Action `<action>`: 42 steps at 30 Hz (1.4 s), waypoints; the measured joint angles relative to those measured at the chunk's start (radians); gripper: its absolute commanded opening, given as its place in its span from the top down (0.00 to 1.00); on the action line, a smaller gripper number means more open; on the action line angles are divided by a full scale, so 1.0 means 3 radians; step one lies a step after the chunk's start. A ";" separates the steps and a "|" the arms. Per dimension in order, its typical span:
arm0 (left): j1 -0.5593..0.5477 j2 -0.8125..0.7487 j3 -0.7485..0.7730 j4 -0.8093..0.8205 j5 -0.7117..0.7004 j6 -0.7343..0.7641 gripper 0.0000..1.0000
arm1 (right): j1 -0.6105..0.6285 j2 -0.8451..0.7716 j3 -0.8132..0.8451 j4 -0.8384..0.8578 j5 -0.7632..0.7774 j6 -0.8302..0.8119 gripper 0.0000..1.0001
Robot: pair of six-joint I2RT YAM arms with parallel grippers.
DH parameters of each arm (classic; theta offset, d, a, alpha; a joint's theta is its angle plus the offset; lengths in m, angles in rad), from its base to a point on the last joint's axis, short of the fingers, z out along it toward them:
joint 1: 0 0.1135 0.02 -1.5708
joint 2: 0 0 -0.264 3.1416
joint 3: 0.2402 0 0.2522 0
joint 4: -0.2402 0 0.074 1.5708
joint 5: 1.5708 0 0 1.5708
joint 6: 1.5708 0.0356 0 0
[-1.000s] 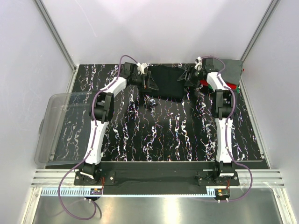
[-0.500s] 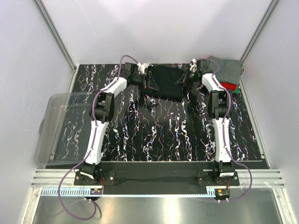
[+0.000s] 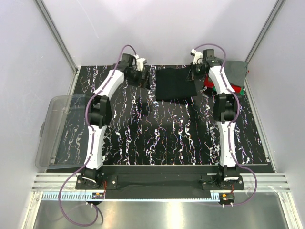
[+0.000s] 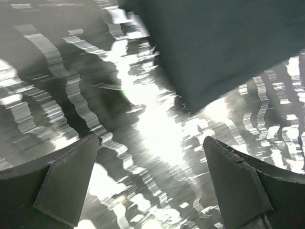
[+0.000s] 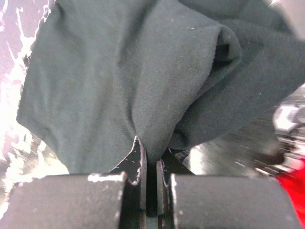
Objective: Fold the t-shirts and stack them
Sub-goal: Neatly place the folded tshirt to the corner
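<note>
A black t-shirt (image 3: 175, 85) lies folded into a rough rectangle at the back middle of the table. In the right wrist view my right gripper (image 5: 151, 155) is shut, pinching a fold of this shirt (image 5: 119, 71) at its right edge. From above, that gripper (image 3: 193, 75) sits at the shirt's far right corner. My left gripper (image 3: 148, 80) hovers just left of the shirt. It is open (image 4: 152, 186), with only the table between its fingers and the shirt's corner (image 4: 224, 47) ahead of them. A grey t-shirt (image 3: 236, 70) tops a stack with a red one (image 3: 208, 85) and a green one (image 3: 243, 89) at the back right.
A clear plastic bin (image 3: 57, 129) overhangs the table's left edge. The black marbled tabletop (image 3: 162, 138) runs between the arms. White walls and metal rails close in the back and sides.
The right gripper has closed on the black t-shirt's right edge and moved toward the back. The left gripper has drawn back to the left, off the shirt, which now looks narrower.
</note>
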 measured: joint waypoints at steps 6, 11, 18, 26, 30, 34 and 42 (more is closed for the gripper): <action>0.0201 -0.0108 0.0045 -0.0334 -0.0266 0.0244 0.01 | -0.0009 -0.0380 -0.0001 -0.0163 0.0445 -0.0718 1.00; 0.0215 -0.0109 0.0045 -0.0418 -0.0318 0.0280 0.01 | -0.0053 -0.0472 0.0043 -0.0225 0.0722 -0.1017 1.00; 0.0043 -0.0109 0.0045 -0.0436 -0.0284 0.0278 0.01 | -0.0142 -0.0496 0.0231 -0.0345 0.0984 -0.1165 1.00; 0.0018 -0.0109 0.0045 -0.0437 -0.0247 0.0276 0.01 | -0.0411 -0.0593 0.0631 -0.0351 0.1146 -0.1150 1.00; 0.0017 -0.0109 0.0045 -0.0437 -0.0247 0.0264 0.01 | -0.0544 -0.0712 0.0642 -0.0348 0.1179 -0.1136 1.00; 0.0004 -0.0109 0.0045 -0.0434 -0.0247 0.0252 0.01 | -0.0638 -0.0769 0.0689 -0.0332 0.1217 -0.1138 1.00; -0.0051 -0.0109 0.0045 -0.0426 -0.0264 0.0252 0.01 | -0.0843 -0.0734 0.0790 -0.0252 0.1237 -0.1104 1.00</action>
